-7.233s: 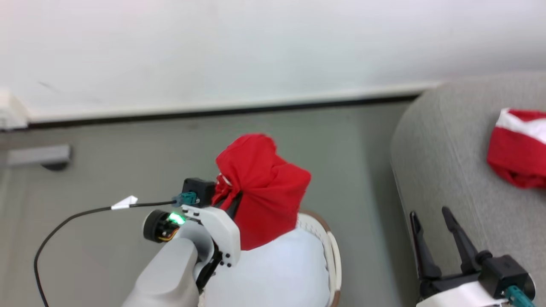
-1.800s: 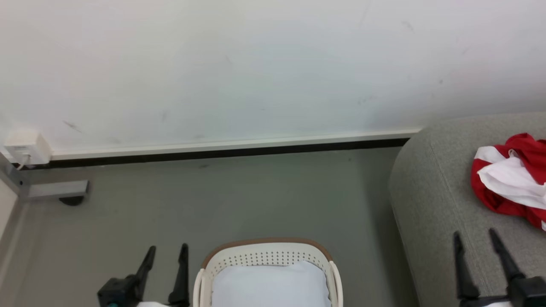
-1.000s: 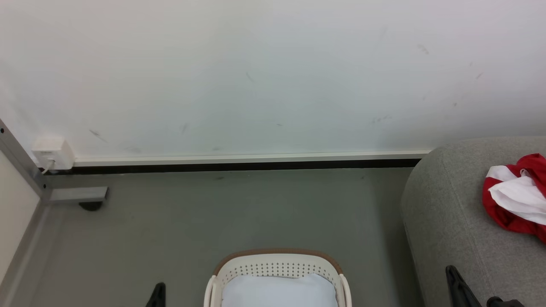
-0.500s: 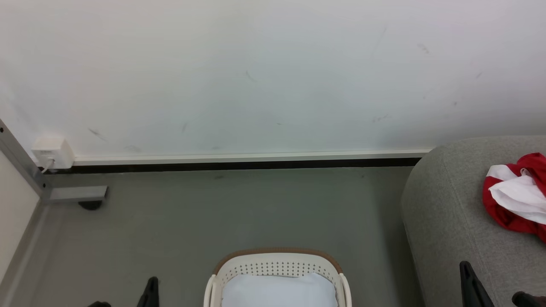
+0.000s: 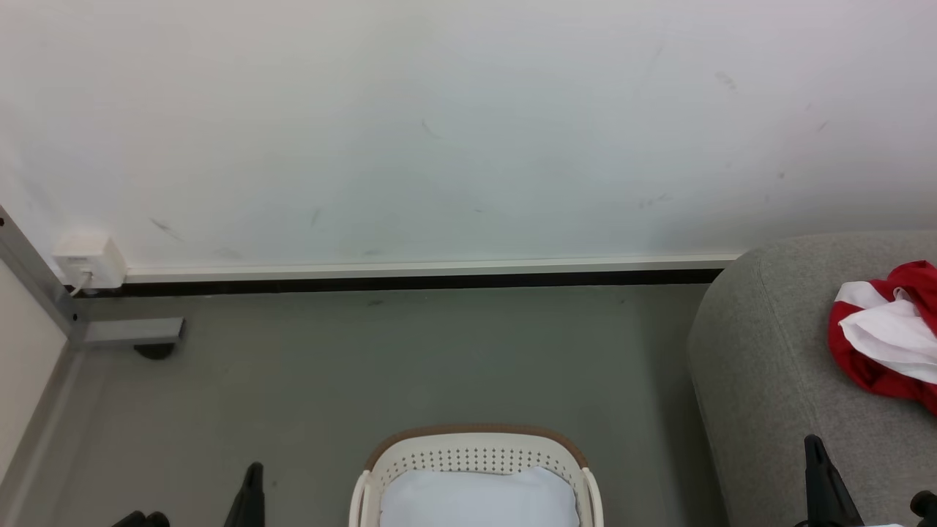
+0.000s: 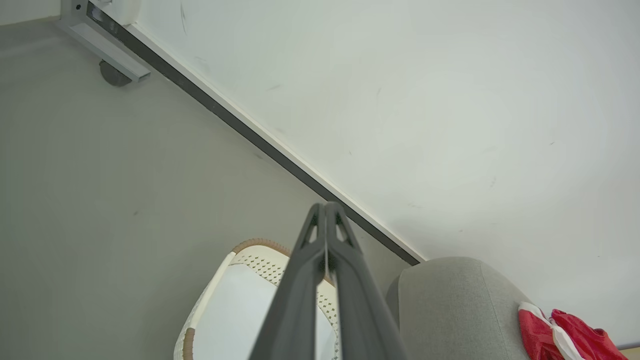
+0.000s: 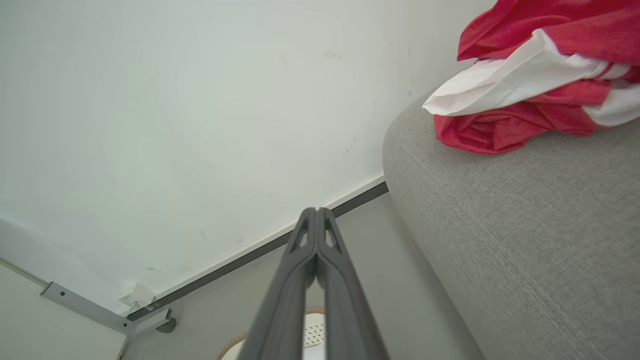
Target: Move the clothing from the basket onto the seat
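Note:
The clothing [image 5: 882, 344], a red and white heap, lies on the grey seat [image 5: 768, 366] at the right; it is also on the seat in the right wrist view [image 7: 520, 100]. The cream basket [image 5: 476, 444] stands on the floor at bottom centre and holds a pale sheet [image 5: 479, 501]. In its wrist view my left gripper [image 6: 325, 206] is shut and empty above the basket [image 6: 257, 245]. My right gripper [image 7: 316, 211] is shut and empty, beside the seat's edge [image 7: 525, 240]. Dark fingertips [image 5: 252, 498] [image 5: 820, 479] poke up at the head view's bottom edge.
A white wall with a dark skirting strip [image 5: 410, 280] runs behind the grey floor [image 5: 410, 359]. A metal frame foot [image 5: 132, 333] and a white wall socket [image 5: 82, 261] sit at the far left.
The red garment that my left gripper held over the basket seven seconds ago now lies on the seat. Both grippers' fingers, apart 1.8 s ago, are together. Over the last second the fingertips shifted slightly outward.

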Motion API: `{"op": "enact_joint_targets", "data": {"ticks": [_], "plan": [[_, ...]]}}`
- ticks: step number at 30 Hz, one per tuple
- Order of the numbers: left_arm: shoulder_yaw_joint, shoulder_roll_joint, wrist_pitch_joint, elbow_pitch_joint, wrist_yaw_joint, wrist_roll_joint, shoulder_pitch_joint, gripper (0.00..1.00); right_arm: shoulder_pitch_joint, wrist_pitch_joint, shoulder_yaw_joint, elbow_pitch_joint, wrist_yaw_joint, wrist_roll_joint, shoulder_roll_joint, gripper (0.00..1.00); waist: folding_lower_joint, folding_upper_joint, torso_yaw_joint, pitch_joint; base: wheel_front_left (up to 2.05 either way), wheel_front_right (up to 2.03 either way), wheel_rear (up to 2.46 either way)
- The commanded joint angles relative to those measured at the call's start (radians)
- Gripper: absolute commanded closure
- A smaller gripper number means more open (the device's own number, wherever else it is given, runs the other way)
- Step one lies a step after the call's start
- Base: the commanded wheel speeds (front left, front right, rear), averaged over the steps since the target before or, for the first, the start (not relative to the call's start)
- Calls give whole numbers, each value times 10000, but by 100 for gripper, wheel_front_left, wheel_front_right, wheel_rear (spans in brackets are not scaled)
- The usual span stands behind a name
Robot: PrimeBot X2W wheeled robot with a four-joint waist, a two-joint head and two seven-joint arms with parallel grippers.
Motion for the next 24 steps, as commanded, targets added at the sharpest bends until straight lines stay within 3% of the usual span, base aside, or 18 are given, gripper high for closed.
{"op": "enact_joint_targets", "data": {"ticks": [1, 24], "plan": [[128, 10, 110, -166, -73, -483, -266, 100, -263, 101, -70, -162, -6, 489, -86, 100, 0, -1, -2, 4, 0, 0, 0], [563, -82, 824, -302, -345, -3009, -549, 100, -527, 818, -293, -283, -9, 3408, -110, 100, 0, -1, -18, 53, 0, 0, 0]]}}
